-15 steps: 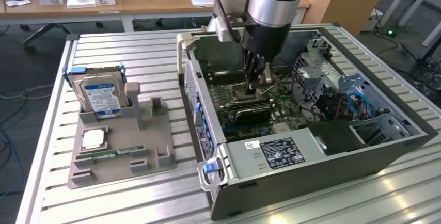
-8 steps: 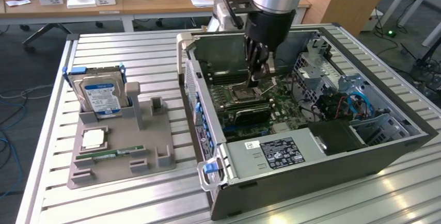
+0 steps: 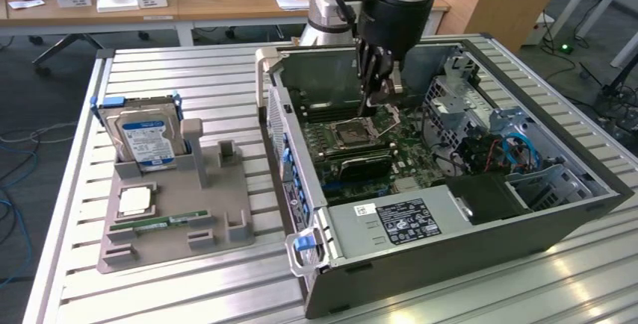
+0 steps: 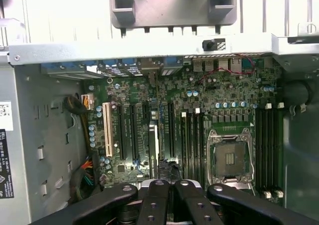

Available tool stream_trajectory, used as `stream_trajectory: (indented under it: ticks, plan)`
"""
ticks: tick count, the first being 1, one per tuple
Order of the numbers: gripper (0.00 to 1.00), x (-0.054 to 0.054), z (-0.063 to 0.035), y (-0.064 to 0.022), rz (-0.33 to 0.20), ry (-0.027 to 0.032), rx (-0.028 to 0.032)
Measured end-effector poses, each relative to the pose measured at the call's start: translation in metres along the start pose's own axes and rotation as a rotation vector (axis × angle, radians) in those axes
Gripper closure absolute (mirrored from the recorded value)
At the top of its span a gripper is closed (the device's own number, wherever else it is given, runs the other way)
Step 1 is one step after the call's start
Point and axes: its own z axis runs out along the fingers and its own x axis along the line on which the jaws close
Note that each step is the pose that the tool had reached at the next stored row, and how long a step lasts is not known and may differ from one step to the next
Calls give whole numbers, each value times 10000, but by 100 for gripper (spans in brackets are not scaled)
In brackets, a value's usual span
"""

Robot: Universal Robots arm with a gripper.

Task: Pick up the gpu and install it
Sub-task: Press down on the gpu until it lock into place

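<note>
Exterior view: the hand point(image 3: 372, 104) hangs inside the open computer case point(image 3: 449, 227) on the table point(image 3: 199, 78), just above the CPU socket point(image 3: 354, 126). Its fingers are clenched together with nothing visibly between them.

The gpu point(image 3: 361, 164) sits on the motherboard at about 6 o'clock from the socket. It appears to stand in an expansion slot already, black shroud facing up and out.

In the wrist view the hand point(image 4: 169, 185) is at the frame's edge, and the gpu point(image 4: 153, 145) shows edge-on as a thin pale strip among the long slots. They do not touch.

The card is probably light and stiff but fragile. The safest hold would be across the board's upper edge or the shroud, clear of the contacts and small components.
</note>
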Motion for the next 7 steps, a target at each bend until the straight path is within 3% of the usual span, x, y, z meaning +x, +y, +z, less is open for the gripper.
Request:
stream_trajectory:
  ticks: [7]
  plan:
    - [89,0,-3,0,0,-1,0]
